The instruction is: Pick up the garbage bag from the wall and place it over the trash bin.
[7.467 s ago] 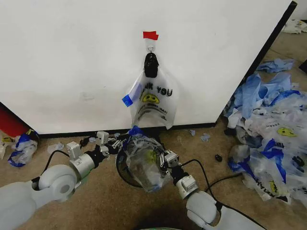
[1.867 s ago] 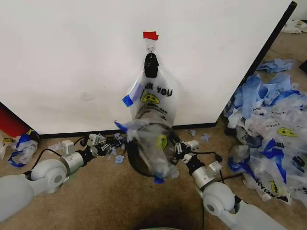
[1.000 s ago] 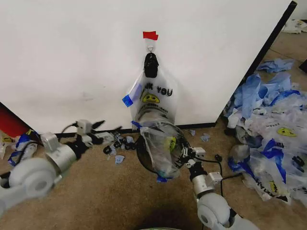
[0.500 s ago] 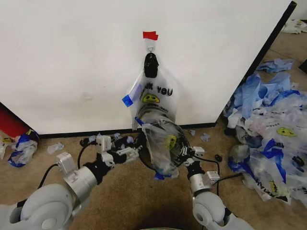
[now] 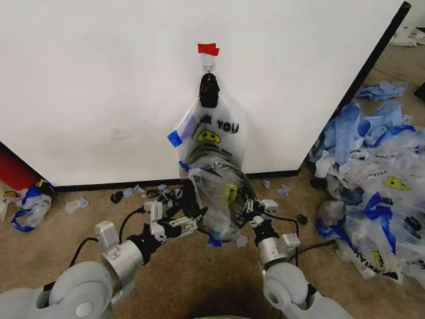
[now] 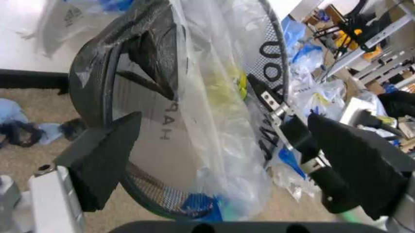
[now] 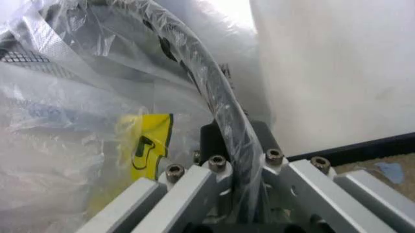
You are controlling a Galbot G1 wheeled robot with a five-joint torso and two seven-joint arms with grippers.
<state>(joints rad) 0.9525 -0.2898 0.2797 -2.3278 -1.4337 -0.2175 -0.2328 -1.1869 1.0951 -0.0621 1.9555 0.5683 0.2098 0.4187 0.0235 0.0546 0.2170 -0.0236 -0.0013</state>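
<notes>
A translucent garbage bag (image 5: pixel 226 203) with a yellow smiley is draped over the tilted black mesh trash bin (image 5: pixel 202 171) on the floor below the wall (image 5: pixel 99 86). Another "THANK YOU" bag (image 5: pixel 211 136) hangs from the wall's hook under the red tape (image 5: pixel 208 48). My right gripper (image 5: pixel 251 207) is shut on the bin's right rim through the plastic; in the right wrist view it (image 7: pixel 236 165) clamps the rim (image 7: pixel 201 82) and bag (image 7: pixel 77 145). My left gripper (image 5: pixel 178 222) is open at the bin's left side, its fingers (image 6: pixel 104 165) spread around the bin (image 6: pixel 97 73) and bag (image 6: pixel 220 97).
A big heap of blue-and-white plastic bags (image 5: pixel 372 179) covers the floor to the right. A red cylinder (image 5: pixel 13 169) and a crumpled bag (image 5: pixel 30 206) lie at the far left. Small scraps (image 5: pixel 133 193) litter the floor along the black baseboard.
My left arm swung in from the baseboard at the left to the bin's left rim, open. The right gripper kept its hold; the bin and bag shifted slightly.
</notes>
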